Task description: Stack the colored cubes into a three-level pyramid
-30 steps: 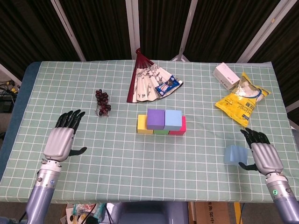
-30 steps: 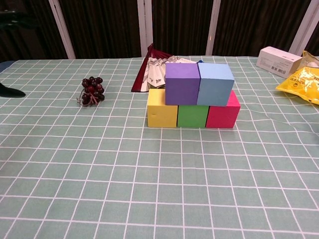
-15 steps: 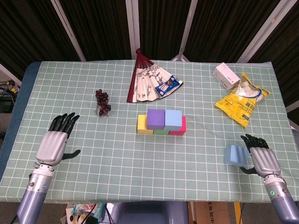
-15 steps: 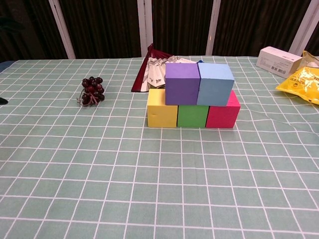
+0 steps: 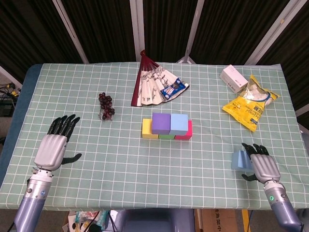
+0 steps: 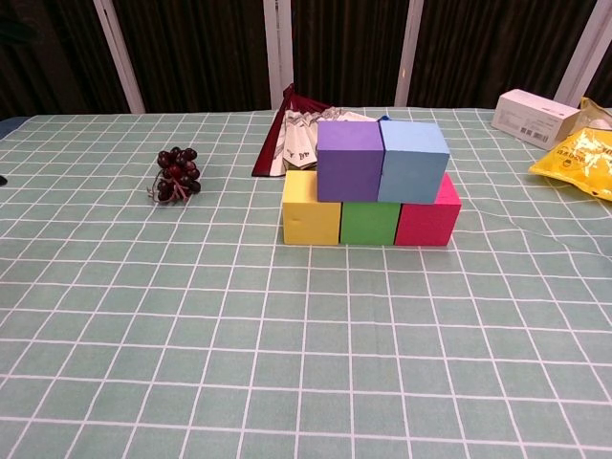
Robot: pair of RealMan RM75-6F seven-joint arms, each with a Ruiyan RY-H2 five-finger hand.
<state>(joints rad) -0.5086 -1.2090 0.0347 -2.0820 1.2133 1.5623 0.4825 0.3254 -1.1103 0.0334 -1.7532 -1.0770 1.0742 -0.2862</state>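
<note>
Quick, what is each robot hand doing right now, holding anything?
Left robot hand: open, holding nothing.
Right robot hand: open, beside the light blue cube, not gripping it.

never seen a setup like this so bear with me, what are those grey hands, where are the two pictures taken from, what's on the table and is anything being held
The grey things are a robot's two mechanical hands on arms. The head view looks down on the table; the chest view looks across it from low down and shows no hands.

The left hand hovers open over the cloth, holding nothing. The right hand sits beside a loose light blue cube; whether it touches it, I cannot tell.

In the middle stands an unfinished pyramid: yellow cube, green cube and pink cube below, purple cube and blue cube on top.

Also on the checked tablecloth: grapes, a folding fan, a white box and a yellow snack bag.
</note>
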